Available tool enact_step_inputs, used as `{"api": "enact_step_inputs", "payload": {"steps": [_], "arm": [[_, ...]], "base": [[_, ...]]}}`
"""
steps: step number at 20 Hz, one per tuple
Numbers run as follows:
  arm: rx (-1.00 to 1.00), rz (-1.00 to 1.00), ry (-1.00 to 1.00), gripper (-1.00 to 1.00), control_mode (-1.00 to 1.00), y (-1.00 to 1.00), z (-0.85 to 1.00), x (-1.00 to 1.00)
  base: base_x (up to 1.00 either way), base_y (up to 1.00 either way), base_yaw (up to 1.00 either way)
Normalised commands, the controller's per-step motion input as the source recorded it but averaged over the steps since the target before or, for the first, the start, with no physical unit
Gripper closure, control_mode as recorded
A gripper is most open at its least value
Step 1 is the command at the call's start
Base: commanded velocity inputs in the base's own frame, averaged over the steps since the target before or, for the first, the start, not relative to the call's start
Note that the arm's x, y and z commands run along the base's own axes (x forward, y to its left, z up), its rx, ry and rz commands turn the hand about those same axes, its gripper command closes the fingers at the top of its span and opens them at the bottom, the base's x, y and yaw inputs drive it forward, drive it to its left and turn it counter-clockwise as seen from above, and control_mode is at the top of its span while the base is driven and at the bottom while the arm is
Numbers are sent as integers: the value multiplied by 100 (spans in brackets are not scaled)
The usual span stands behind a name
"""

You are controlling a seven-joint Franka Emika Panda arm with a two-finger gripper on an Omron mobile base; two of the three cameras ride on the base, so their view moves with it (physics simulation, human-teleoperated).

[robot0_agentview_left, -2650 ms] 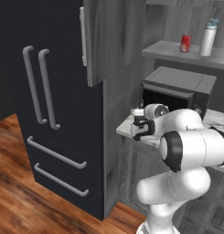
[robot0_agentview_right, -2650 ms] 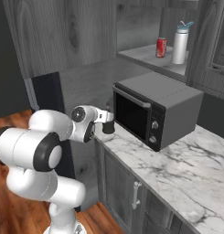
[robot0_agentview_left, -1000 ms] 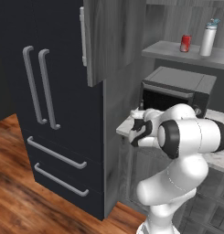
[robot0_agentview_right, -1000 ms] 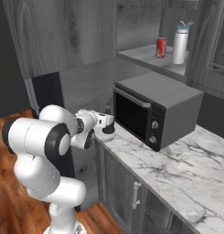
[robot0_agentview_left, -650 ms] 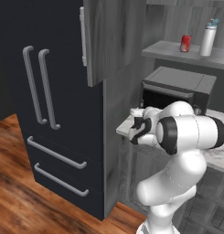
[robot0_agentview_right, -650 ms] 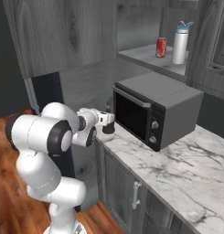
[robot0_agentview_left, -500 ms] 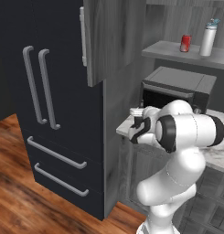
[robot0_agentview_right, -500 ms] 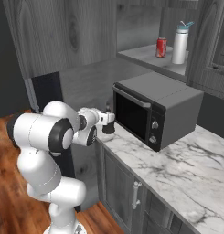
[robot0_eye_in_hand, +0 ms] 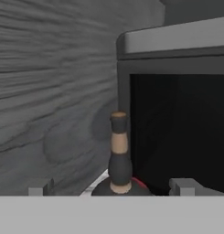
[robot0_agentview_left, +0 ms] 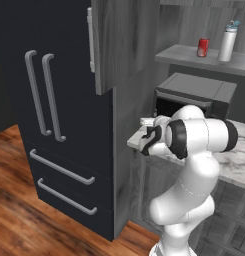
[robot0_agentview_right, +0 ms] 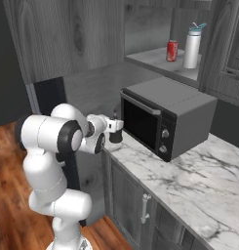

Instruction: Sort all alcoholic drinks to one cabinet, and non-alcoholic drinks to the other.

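Observation:
A squat dark bottle with a long thin neck [robot0_eye_in_hand: 119,151], an alcoholic drink, stands upright on the marble counter just in front of the microwave's left corner. My gripper [robot0_eye_in_hand: 111,189] is open, and the bottle sits centred low between the two fingertips [robot0_eye_in_hand: 181,186] without touching them. From the base views the gripper [robot0_agentview_left: 149,139] [robot0_agentview_right: 116,129] hovers at the counter's left end, with the dark bottle [robot0_agentview_right: 115,139] mostly hidden under it. The non-alcoholic drinks, a red can [robot0_agentview_right: 172,51] [robot0_agentview_left: 203,47] and a pale-grey bottle with a blue cap [robot0_agentview_right: 192,47] [robot0_agentview_left: 226,42], stand on the open cabinet shelf above.
A grey microwave [robot0_agentview_right: 165,119] sits close behind the bottle on the marble counter [robot0_agentview_right: 189,180]. A wood wall panel [robot0_eye_in_hand: 49,91] runs along the left. A dark fridge [robot0_agentview_left: 49,125] stands further left, and an open cabinet door [robot0_agentview_left: 101,45] hangs above it.
The arm's elbow has shifted slightly while the hand stays by the dark bottle. The jaws remain open.

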Motion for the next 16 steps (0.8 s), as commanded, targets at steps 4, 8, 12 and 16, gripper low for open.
{"api": "enact_step_inputs", "payload": {"steps": [4,8,12,16], "arm": [[0,0,0,-100,-100,-1,-7,19],[0,0,0,-100,-100,-2,-6,18],[1,0,0,-100,-100,-2,-4,16],[1,0,0,-100,-100,-4,-4,17]], "base": [[0,0,0],[0,0,0],[0,0,0],[0,0,0]]}}
